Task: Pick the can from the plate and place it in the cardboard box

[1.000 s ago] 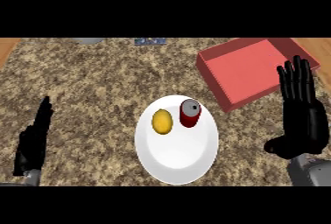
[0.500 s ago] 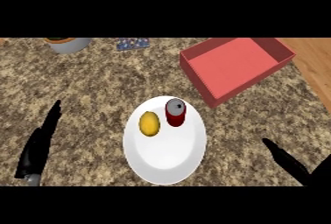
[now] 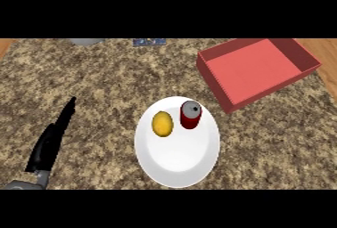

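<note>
A dark red can [image 3: 189,115] with a grey top stands on the upper right part of a white plate [image 3: 178,153]. Beside it on the plate lies a yellow fruit [image 3: 162,124]. The red box [image 3: 256,71] sits open at the upper right, apart from the plate. My left hand [image 3: 51,140] shows edge-on at the lower left with its fingers straight, well to the left of the plate and touching nothing. My right hand does not show.
The counter top [image 3: 92,89] is speckled brown stone. A grey object [image 3: 87,42] and a small blue item [image 3: 149,42] lie at the far edge. Wooden floor shows at the far right.
The view has shifted, so plate and box now sit further right. My right hand, raised beside the box a second ago, dropped to the lower right and is now out of view.
</note>
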